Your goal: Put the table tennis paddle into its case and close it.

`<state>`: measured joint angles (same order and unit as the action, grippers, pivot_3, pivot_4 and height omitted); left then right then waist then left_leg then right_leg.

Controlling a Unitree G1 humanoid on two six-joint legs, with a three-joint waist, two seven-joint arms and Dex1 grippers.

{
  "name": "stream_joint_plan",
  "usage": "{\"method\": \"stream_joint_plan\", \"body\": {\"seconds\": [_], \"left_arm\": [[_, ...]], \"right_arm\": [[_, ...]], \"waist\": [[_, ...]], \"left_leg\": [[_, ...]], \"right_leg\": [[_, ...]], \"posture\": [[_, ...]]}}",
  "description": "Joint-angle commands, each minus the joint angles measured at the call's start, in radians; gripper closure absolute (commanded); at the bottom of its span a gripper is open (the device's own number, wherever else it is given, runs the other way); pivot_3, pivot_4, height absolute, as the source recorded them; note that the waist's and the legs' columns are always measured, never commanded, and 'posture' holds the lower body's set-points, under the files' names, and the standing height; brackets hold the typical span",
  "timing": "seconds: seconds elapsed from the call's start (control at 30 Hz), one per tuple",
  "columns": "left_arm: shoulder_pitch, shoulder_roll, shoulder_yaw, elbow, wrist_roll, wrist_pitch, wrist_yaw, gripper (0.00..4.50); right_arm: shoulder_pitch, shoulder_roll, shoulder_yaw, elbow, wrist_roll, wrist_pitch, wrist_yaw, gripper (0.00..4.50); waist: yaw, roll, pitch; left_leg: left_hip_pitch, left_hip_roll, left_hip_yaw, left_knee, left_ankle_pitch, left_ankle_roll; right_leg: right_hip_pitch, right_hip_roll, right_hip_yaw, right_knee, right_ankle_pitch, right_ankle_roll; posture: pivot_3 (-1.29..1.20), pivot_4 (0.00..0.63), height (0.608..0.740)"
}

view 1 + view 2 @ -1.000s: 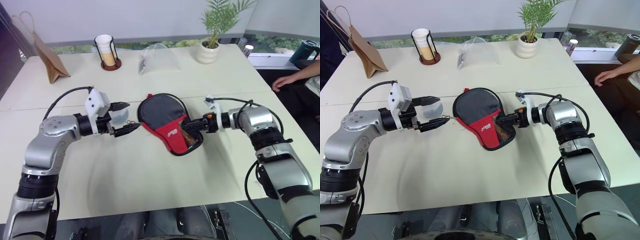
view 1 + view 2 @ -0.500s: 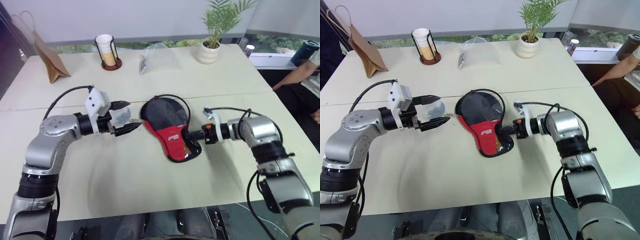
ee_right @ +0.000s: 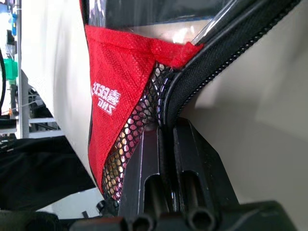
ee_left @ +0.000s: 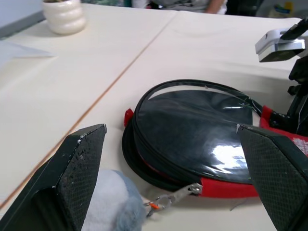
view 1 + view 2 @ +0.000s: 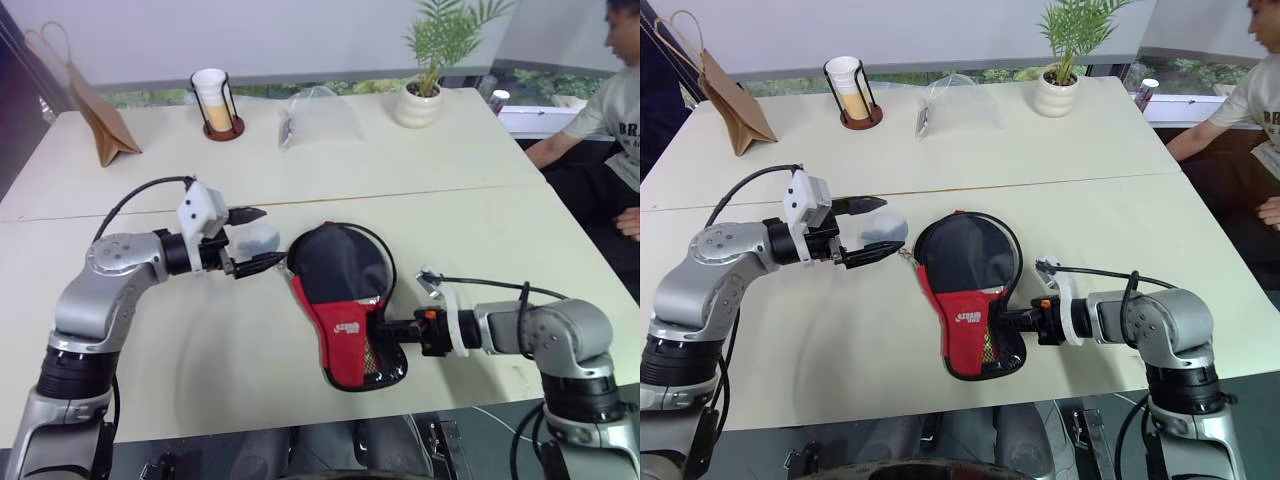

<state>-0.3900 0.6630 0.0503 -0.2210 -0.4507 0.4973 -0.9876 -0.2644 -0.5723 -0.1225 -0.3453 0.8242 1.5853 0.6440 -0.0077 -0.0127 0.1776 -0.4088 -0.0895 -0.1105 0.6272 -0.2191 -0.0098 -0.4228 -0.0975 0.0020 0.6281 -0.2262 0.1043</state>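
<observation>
I see the case (image 5: pixel 345 300) lying flat on the worktop (image 5: pixel 200 350), its round end toward the far side and its narrow red end close to the near edge. My right hand (image 5: pixel 400 330) comes in from the right with its fingers pressed together on the case's zipper rim at the narrow end, beside the mesh pocket; the right wrist view shows the black rim clamped between the two pads. A shiny black round face shows through the case's round part, under a glossy clear film. It may be the paddle, but I cannot tell.

My left hand (image 5: pixel 255 240) hovers just left of the case's round end, fingers spread wide, not touching it. A small pale ball-like lump (image 5: pixel 258 238) sits between those fingers. The zipper pull (image 4: pixel 175 196) lies on the worktop at the case's left rim, just beside my left fingertips.

Room to move: the near-left stretch of worktop is bare, and so is the band to the right of the case up to the far side. Well apart along the far edge stand a paper bag (image 5: pixel 95 115), a cup in a wire holder (image 5: pixel 213 100), a clear bag (image 5: pixel 318 118) and a potted plant (image 5: pixel 425 60). A person (image 5: pixel 610 110) sits past the right far corner.
</observation>
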Motion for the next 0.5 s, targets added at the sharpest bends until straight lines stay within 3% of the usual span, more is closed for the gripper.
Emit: {"method": "stream_joint_plan", "body": {"seconds": [0.03, 0.13, 0.23, 0.37, 0.47, 0.5], "left_arm": [[-0.025, 0.011, -0.002, -0.007, -0.009, -0.015, -0.013, 0.0], [-0.037, 0.007, -0.014, 0.011, 0.004, -0.027, -0.023, 0.0], [-0.046, 0.005, -0.021, 0.02, 0.007, -0.033, -0.024, 0.0], [-0.052, 0.014, -0.017, 0.03, 0.005, -0.039, -0.024, 0.0], [-0.056, 0.039, 0.0, 0.052, 0.011, -0.05, -0.032, 0.0], [-0.057, 0.046, 0.003, 0.059, 0.013, -0.054, -0.035, 0.0]], "right_arm": [[0.017, -0.018, -0.025, -0.027, 0.093, 0.029, -0.086, 4.46], [-0.002, -0.001, -0.047, -0.026, 0.118, 0.029, -0.149, 4.46], [-0.019, 0.0, -0.061, -0.028, 0.136, 0.029, -0.178, 3.56], [-0.084, -0.035, -0.094, -0.009, 0.112, 0.029, -0.182, 1.66], [-0.145, -0.16, -0.061, 0.025, 0.075, -0.036, -0.118, 0.14], [-0.159, -0.194, -0.049, 0.035, 0.068, -0.058, -0.094, 0.06]], "waist": [[0.0, 0.0, 0.0], [0.0, 0.0, 0.0], [0.0, 0.0, 0.0], [-0.001, 0.0, 0.0], [0.0, 0.0, 0.0], [0.0, 0.0, 0.001]], "left_leg": [[0.0, 0.0, 0.0, 0.0, 0.0, 0.0], [0.0, 0.0, 0.0, 0.0, 0.0, 0.0], [0.0, 0.0, 0.0, 0.0, 0.0, 0.0], [0.0, 0.0, 0.0, 0.001, 0.0, 0.0], [0.0, 0.0, 0.001, 0.001, 0.0, 0.0], [-0.001, 0.0, 0.001, 0.001, 0.0, 0.0]], "right_leg": [[0.0, 0.0, 0.0, 0.0, 0.0, 0.0], [0.0, 0.0, 0.0, 0.0, 0.0, -0.001], [0.0, 0.0, 0.0, 0.0, 0.0, -0.001], [0.0, 0.0, 0.0, 0.0, 0.0, -0.001], [0.0, 0.0, 0.0, 0.0, -0.001, -0.001], [0.0, 0.0, 0.0, 0.0, -0.001, -0.001]], "posture": [[0.0, 0.15, 0.74], [0.0, 0.15, 0.74], [0.0, 0.15, 0.74], [0.0, 0.15, 0.74], [0.0, 0.15, 0.74], [0.0, 0.15, 0.74]]}}
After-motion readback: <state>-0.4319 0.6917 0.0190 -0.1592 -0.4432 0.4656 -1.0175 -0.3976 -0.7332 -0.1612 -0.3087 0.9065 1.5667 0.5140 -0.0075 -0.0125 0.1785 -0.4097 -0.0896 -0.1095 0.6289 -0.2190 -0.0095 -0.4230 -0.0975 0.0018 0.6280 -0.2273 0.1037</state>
